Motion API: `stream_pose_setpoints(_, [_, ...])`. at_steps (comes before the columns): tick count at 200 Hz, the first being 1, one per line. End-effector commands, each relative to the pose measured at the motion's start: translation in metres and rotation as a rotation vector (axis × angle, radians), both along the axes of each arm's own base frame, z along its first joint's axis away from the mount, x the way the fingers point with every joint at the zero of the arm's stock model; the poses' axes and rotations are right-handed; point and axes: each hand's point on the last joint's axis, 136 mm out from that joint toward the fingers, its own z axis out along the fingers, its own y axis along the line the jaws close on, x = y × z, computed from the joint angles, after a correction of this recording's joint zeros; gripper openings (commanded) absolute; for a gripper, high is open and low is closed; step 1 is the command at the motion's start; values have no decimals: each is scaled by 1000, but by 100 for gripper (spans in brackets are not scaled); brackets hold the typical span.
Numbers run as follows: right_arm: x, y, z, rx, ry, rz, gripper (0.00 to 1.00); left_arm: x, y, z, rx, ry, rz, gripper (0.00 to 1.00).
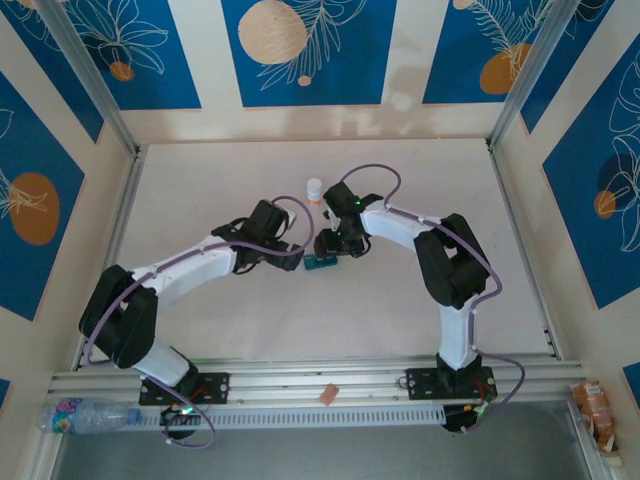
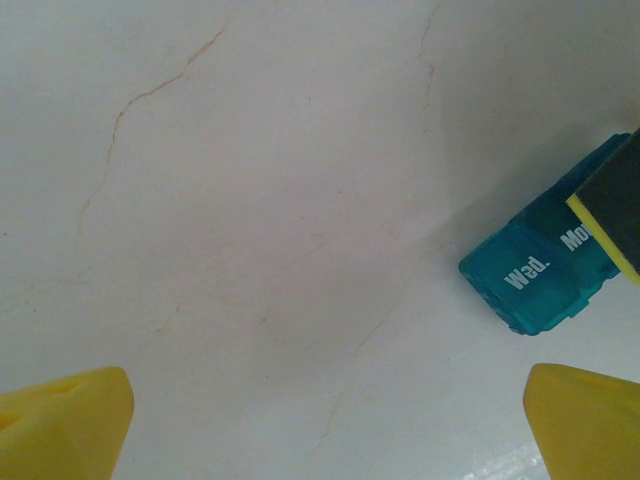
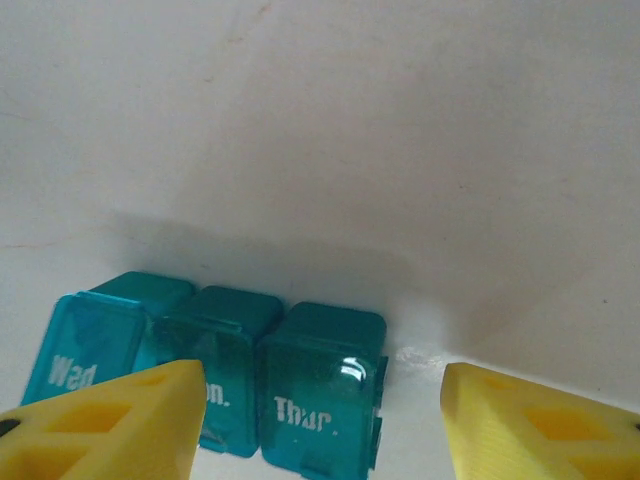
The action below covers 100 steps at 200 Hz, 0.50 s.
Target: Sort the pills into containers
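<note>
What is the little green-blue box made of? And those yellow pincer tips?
The pill box looks like see-through teal plastic: shiny glare on top, white day names printed on. The right pincer has yellow fingertips, matte with hollow cutouts: probably printed plastic, maybe rubbery.

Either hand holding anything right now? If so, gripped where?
Nothing held. Left hand is open over the table. Right hand is open at the containers, one finger over the lids, the other clear of the Thur. end.

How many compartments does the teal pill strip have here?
3, joined in a row on the teal strip, right wrist view: "Wed" at left, the middle one with its label partly behind a yellow finger, "Thur" at right. None looks hidden.
</note>
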Motion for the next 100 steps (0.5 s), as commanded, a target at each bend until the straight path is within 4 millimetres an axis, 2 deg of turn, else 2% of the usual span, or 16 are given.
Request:
stream_pose_setpoints(1, [-1, -4, -6, -48, 1, 17, 64, -1, -5, 2, 21, 2, -37, 100])
stream_pose_setpoints(53, [-6, -9, -20, -76, 24, 17, 64, -7, -19, -4, 23, 13, -102, 100])
stream_pose_setpoints(100, [-13, -9, -30, -77, 47, 15, 63, -19, -34, -21, 17, 41, -162, 100])
